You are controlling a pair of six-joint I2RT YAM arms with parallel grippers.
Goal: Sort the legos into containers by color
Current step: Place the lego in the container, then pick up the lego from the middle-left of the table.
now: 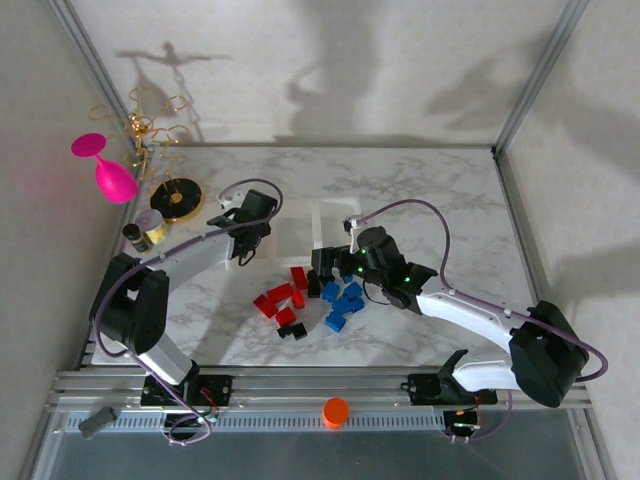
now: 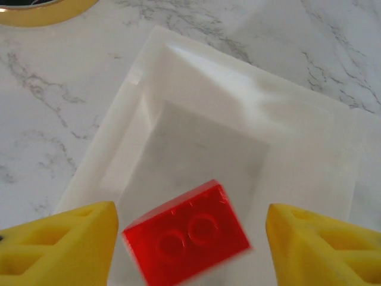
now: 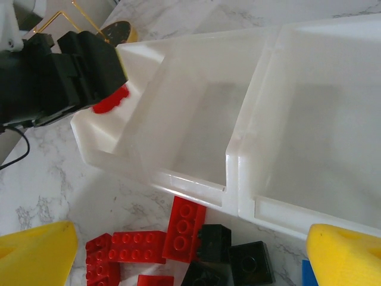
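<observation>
A red lego (image 2: 187,235) lies tilted and blurred over the floor of the left container (image 2: 196,77), with a gap to each yellow finger. My left gripper (image 2: 190,238) is open above it, and stands at the row's left end (image 1: 250,235). The containers (image 3: 238,173) sit in a row behind the loose pile. Red legos (image 3: 184,229), black legos (image 3: 253,262) and a blue one (image 3: 306,275) lie on the marble in front of them. My right gripper (image 3: 190,262) hangs open over that pile (image 1: 322,265), holding nothing. Red legos (image 1: 280,297) and blue legos (image 1: 345,300) spread below it.
A black-and-gold disc (image 1: 180,198), a small jar (image 1: 150,228), a pink goblet (image 1: 110,175) and a gold wire stand (image 1: 150,125) crowd the back left corner. An orange cap (image 1: 335,410) sits on the rail at the near edge. Walls enclose the table.
</observation>
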